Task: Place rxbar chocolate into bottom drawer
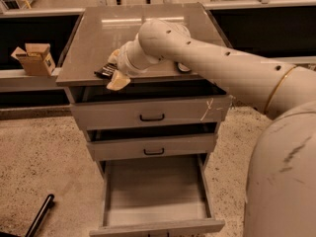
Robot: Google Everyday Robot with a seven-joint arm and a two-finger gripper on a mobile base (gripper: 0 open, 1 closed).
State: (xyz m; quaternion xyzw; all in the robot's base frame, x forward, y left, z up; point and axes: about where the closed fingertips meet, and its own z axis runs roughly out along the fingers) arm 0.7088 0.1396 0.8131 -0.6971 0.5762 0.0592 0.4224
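Note:
The rxbar chocolate (104, 71), a flat black bar, is at the front left edge of the grey cabinet top (98, 33). My gripper (112, 71) is right at it, with one pale finger (118, 81) hanging over the top's front edge and the other (114, 57) behind the bar. The bar sits between the fingers and sticks out to the left. The bottom drawer (155, 191) is pulled out wide below, a shallow grey tray with nothing in it. My arm (222, 68) reaches in from the right across the cabinet top.
The two upper drawers with black handles (152, 117) (154, 152) stand slightly ajar. A small pale round object (183, 67) lies on the top behind my arm. A cardboard box (33, 58) sits on a ledge at left. A black rod (39, 216) lies on the floor.

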